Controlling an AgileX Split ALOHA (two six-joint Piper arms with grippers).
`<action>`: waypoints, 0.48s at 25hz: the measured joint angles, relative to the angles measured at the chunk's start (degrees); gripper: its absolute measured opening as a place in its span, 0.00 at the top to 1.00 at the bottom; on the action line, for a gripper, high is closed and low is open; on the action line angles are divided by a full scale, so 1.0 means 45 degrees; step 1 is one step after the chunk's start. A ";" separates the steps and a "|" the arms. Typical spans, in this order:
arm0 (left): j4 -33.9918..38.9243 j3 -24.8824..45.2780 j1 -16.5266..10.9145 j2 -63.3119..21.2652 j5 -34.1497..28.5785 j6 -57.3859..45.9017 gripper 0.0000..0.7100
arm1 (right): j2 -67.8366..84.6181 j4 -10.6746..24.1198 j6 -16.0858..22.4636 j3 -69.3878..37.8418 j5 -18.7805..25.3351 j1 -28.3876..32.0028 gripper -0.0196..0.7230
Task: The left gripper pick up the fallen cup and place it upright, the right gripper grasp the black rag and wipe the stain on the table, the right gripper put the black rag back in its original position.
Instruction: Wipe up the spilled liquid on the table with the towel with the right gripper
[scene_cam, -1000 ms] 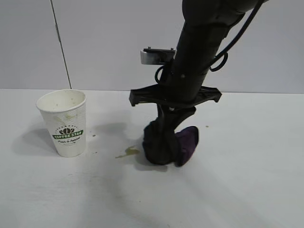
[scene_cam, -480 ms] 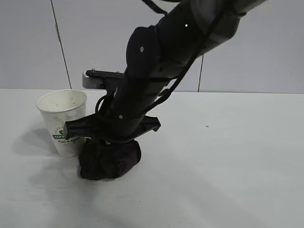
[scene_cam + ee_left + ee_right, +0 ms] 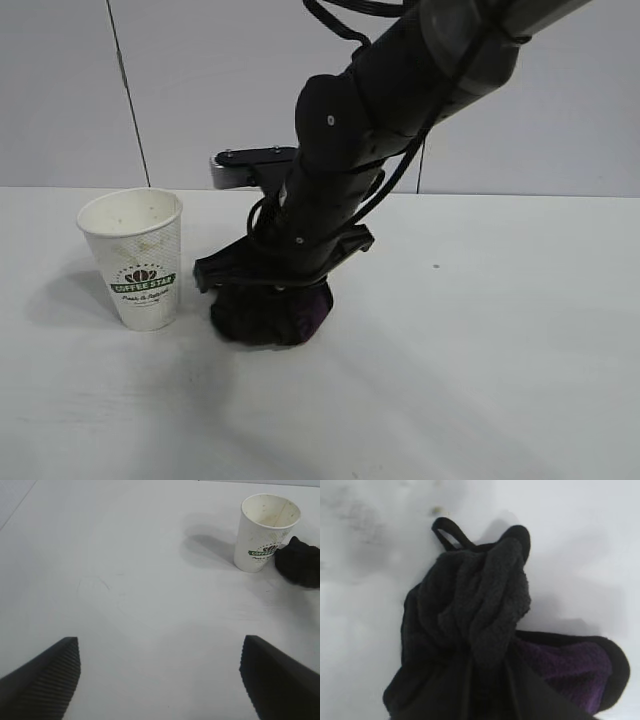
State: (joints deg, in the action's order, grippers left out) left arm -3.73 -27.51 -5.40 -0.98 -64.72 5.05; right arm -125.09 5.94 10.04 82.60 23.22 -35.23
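Note:
The white cup [image 3: 135, 258] with the green band stands upright on the table [image 3: 480, 350] at the left; the left wrist view shows this cup [image 3: 265, 535] far from my left gripper [image 3: 160, 680]. That gripper is open over bare tabletop and holds nothing. My right gripper [image 3: 275, 296] is shut on the black rag [image 3: 270, 314] and presses it onto the table just right of the cup. In the right wrist view the bunched rag [image 3: 475, 605] hides the fingertips of the right gripper [image 3: 487, 667]. The stain is hidden apart from one tiny brownish droplet [image 3: 436, 510].
A grey wall stands behind the table's far edge. The right arm [image 3: 400, 90] slants down from the upper right over the table's middle. White tabletop stretches to the right of the rag and in front of it.
The right gripper swept the rag left across the brown stain as far as the cup, then came back a little to the right. The stain seen earlier no longer shows. The cup stayed put.

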 joint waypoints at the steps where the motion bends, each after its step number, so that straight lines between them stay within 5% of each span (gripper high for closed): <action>1: 0.0000 0.0000 0.0000 0.0000 0.0000 0.0000 0.12 | 0.0000 0.0347 0.0408 0.0013 0.0288 0.0265 0.88; 6: 0.0000 0.0000 0.0000 0.0000 0.0000 0.0000 0.12 | 0.0351 0.0853 0.1417 0.0064 0.2293 0.1454 0.88; 10: 0.0000 0.0000 0.0000 0.0000 0.0000 0.0000 0.12 | 0.0867 0.0756 0.1081 0.0026 0.3768 0.1778 0.88; 12: 0.0000 0.0000 0.0000 0.0000 0.0000 0.0000 0.12 | 0.1177 -0.0056 0.0382 0.0026 0.4314 0.1778 0.88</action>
State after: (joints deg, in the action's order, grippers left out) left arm -3.73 -27.51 -5.40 -0.98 -64.72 5.05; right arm -119.79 5.69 11.76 82.71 42.64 -27.23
